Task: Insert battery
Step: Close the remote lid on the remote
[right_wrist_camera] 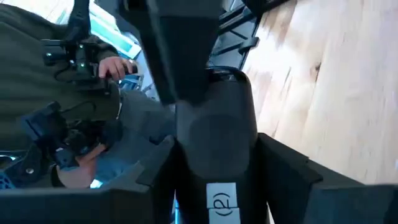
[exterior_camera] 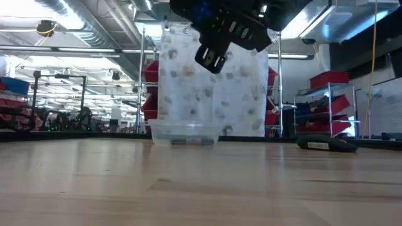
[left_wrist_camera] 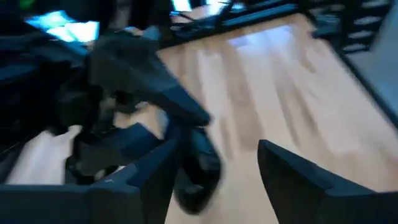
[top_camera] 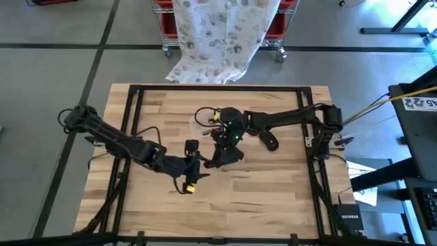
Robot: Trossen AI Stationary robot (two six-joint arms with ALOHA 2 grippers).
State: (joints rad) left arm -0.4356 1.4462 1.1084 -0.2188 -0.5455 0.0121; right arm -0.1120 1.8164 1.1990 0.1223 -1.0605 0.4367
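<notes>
Two arms meet over the middle of the worktop (top_camera: 273, 198).

Task item: a dark grey device (right_wrist_camera: 214, 112) with an oblong, smooth matte body. It carries a small white label marked "(2)" at the end nearest the right wrist camera. The right gripper (top_camera: 227, 152) has it clamped, one finger on either side of the body. The low view shows that gripper well above the wood, so the device is in the air and not resting on the surface. I cannot tell a battery apart from the other dark shapes.

The left gripper (top_camera: 196, 164) is just beside the device, on the side facing the left arm's base. Its fingers stand wide apart and grip nothing. The left wrist view is smeared, so I cannot tell whether they touch the device.

Surface: pale wood planks joined in strips, bordered by a black frame (top_camera: 218, 87).
- A second dark oblong object (top_camera: 268, 141) lies flat on the wood near the device, on the right arm's side.
- A clear plastic tub (exterior_camera: 184, 133) stands beyond the device, towards the far edge.

Room:
- A white cloth with a pale leaf print (top_camera: 222, 34) hangs past the far edge, behind the device.
- Red bins (exterior_camera: 151, 88) sit on wire shelving to either side of the cloth.
- The floor is grey, with bright ceiling strip lights above.
- The right wrist view shows a person behind the device, one hand (right_wrist_camera: 115, 65) on dark equipment.
</notes>
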